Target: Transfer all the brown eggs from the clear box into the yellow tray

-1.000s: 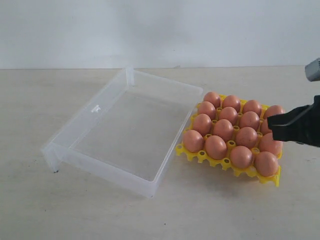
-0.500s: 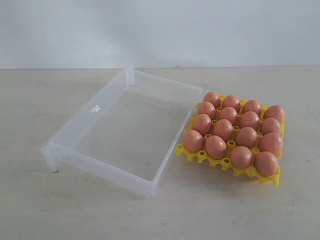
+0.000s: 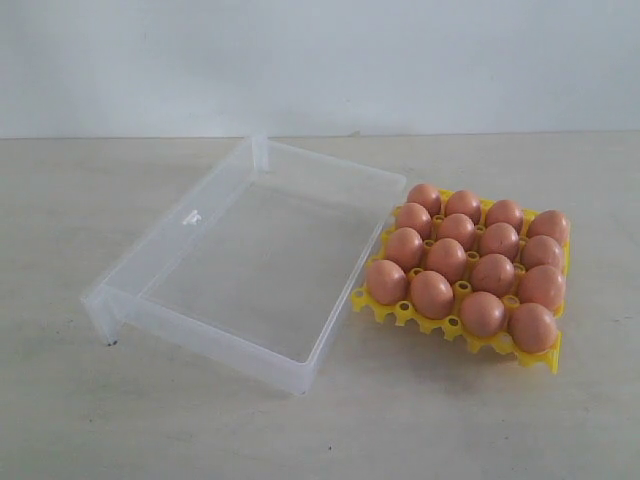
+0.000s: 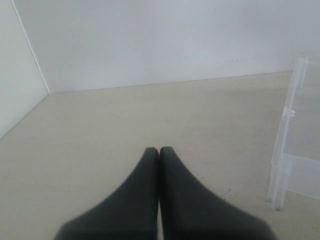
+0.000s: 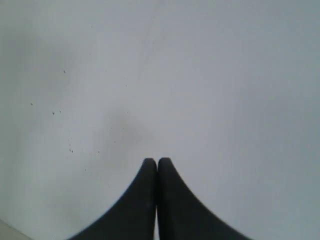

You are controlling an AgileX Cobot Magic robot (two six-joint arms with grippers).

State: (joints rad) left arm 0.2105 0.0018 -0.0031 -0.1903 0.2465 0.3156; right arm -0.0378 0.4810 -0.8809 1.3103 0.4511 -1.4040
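Note:
Several brown eggs (image 3: 446,259) fill the cells of the yellow tray (image 3: 404,312) at the right of the exterior view. The clear box (image 3: 190,215) lies beside it on the left, with no egg inside. Neither arm shows in the exterior view. In the left wrist view my left gripper (image 4: 159,149) is shut with nothing between its fingers, low over bare table, and a corner of the clear box (image 4: 281,165) stands off to one side. In the right wrist view my right gripper (image 5: 157,160) is shut and empty, facing a plain white wall.
The tray touches the box's right wall. A white wall (image 3: 320,60) runs along the back of the beige table (image 3: 400,420). In the left wrist view a second white wall (image 4: 15,85) meets it at a corner.
The right gripper, which hung over the tray's right edge a second ago, has pulled out of the exterior view. Eggs, tray and box have not moved.

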